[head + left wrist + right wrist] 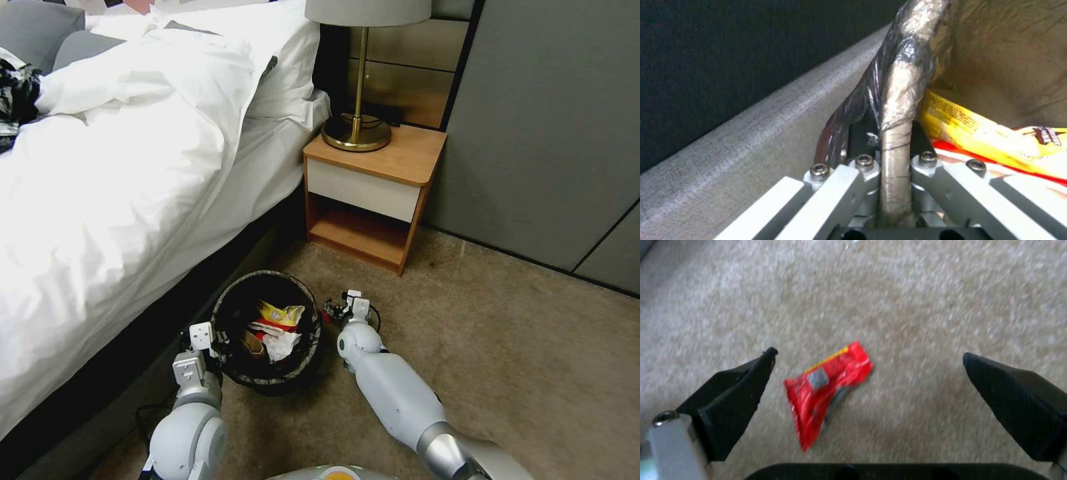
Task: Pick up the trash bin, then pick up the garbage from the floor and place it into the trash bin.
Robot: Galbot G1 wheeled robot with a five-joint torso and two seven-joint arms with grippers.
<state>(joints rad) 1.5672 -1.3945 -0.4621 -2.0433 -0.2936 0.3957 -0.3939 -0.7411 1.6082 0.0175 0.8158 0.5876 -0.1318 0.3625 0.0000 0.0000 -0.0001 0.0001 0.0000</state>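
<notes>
I see the left hand (889, 160) pinching the trash bin (267, 330) rim beside the bed (120, 187) — right hand (867, 380) spread wide over a red wrapper (829, 390) lying on the carpet (929, 306) just beside the bin.

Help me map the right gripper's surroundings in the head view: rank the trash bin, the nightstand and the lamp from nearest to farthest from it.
From the right gripper, low over the carpet:
1. Trash bin, right beside it toward the bed, rim held by the left gripper.
2. Nightstand, beyond it against the wall.
3. Lamp, standing on top of the nightstand, farther back.
</notes>
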